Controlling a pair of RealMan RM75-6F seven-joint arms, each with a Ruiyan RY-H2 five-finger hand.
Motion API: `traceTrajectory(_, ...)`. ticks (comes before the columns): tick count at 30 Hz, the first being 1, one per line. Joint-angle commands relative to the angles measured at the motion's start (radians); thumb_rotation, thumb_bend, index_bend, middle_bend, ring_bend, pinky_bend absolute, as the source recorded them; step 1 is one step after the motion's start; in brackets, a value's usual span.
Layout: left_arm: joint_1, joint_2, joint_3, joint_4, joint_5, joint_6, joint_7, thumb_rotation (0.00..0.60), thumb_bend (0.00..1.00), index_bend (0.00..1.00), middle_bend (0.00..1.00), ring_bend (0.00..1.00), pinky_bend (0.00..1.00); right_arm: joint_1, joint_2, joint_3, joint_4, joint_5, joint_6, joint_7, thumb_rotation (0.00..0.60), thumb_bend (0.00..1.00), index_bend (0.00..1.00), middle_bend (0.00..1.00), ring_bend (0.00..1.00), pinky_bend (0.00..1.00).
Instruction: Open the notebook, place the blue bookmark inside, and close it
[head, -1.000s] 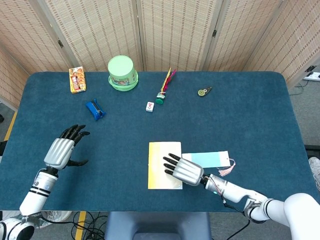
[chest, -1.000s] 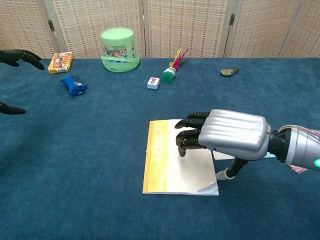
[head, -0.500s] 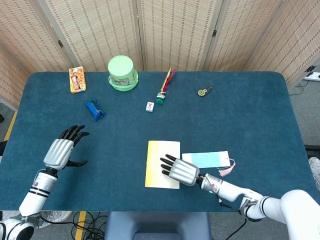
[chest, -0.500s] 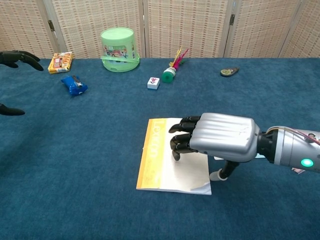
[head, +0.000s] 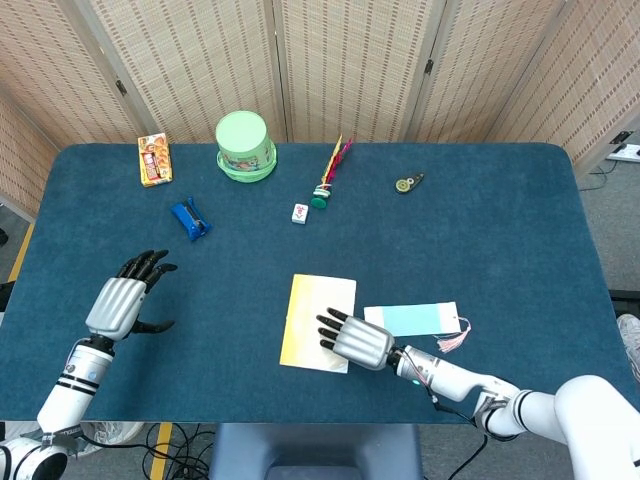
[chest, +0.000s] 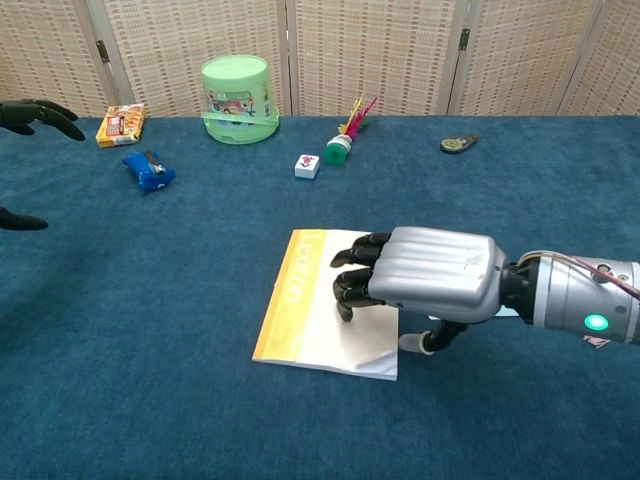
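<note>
The closed notebook, white with a yellow spine strip on its left, lies near the table's front edge, slightly skewed. My right hand rests palm down on its right half, fingertips pressing the cover and thumb at its right edge. The light blue bookmark with a pink tassel lies flat just right of the notebook; the right hand hides most of it in the chest view. My left hand hovers open over the table's left side, only its fingertips showing in the chest view.
At the back stand a green tub, an orange snack box, a blue packet, a small white tile, a feathered shuttlecock and a small round gadget. Woven screens close off the rear.
The right hand has slid the notebook leftward and slightly away from the front edge, turning it a little. The left hand has stayed put.
</note>
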Motion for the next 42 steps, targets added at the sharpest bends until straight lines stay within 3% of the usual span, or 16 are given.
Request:
traceTrajectory(1, 0.000, 0.000, -0.001, 0.000, -0.001, -0.001, -0.001, 0.600, 0.13, 0.22, 0.09, 0.06, 0.15, 0.005, -0.003, 0.004, 0.003, 0.006, -0.001, 0.000, 0.600, 0.27, 0.35, 0.25, 0.10, 0.17)
traceTrajectory(21, 0.003, 0.001, -0.004, -0.003, 0.002, -0.002, -0.004, 0.600, 0.13, 0.22, 0.09, 0.06, 0.15, 0.016, -0.067, 0.002, 0.087, 0.009, 0.062, 0.046, 0.600, 0.29, 0.40, 0.28, 0.11, 0.17)
traceTrajectory(42, 0.005, 0.007, -0.011, -0.002, 0.001, -0.001, -0.024, 0.600, 0.13, 0.22, 0.09, 0.06, 0.15, 0.045, -0.167, 0.027, 0.222, 0.003, 0.165, 0.139, 0.600, 0.39, 0.58, 0.39, 0.23, 0.18)
